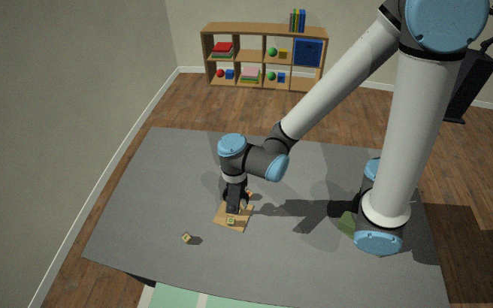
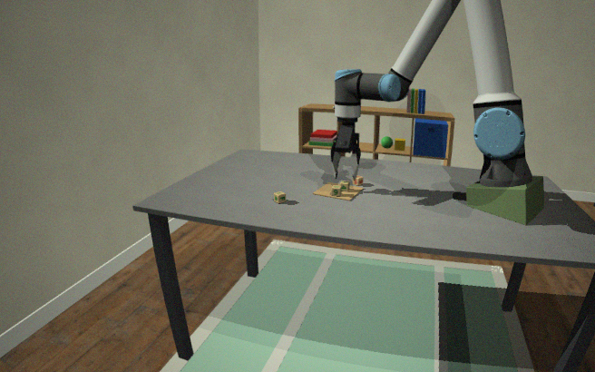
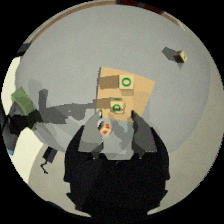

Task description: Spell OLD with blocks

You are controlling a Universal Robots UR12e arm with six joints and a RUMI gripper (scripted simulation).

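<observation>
The wooden mat (image 1: 218, 218) (image 2: 350, 197) (image 3: 143, 91) bears two blocks. One block with a green O (image 1: 230, 220) (image 2: 336, 190) (image 3: 126, 82) stands near its front edge. A second block (image 2: 344, 185) (image 3: 117, 106) stands behind it, with a gap between them; its rounded green letter is too small to read surely, and the top view mostly hides it. A red-lettered block (image 1: 249, 193) (image 2: 358, 181) (image 3: 105, 129) lies off the mat, behind it. A green L block (image 1: 186, 237) (image 2: 279, 197) (image 3: 181, 56) lies off the mat, turned askew. My gripper (image 2: 346, 178) (image 3: 116, 110) is part open, empty, above the mat's back part.
The grey table (image 1: 156, 198) (image 2: 226, 184) carries everything. The green base block (image 1: 346, 223) (image 2: 498, 199) under the arm stands at the right. A shelf (image 1: 264, 30) (image 2: 374, 111) stands beyond the table's back edge.
</observation>
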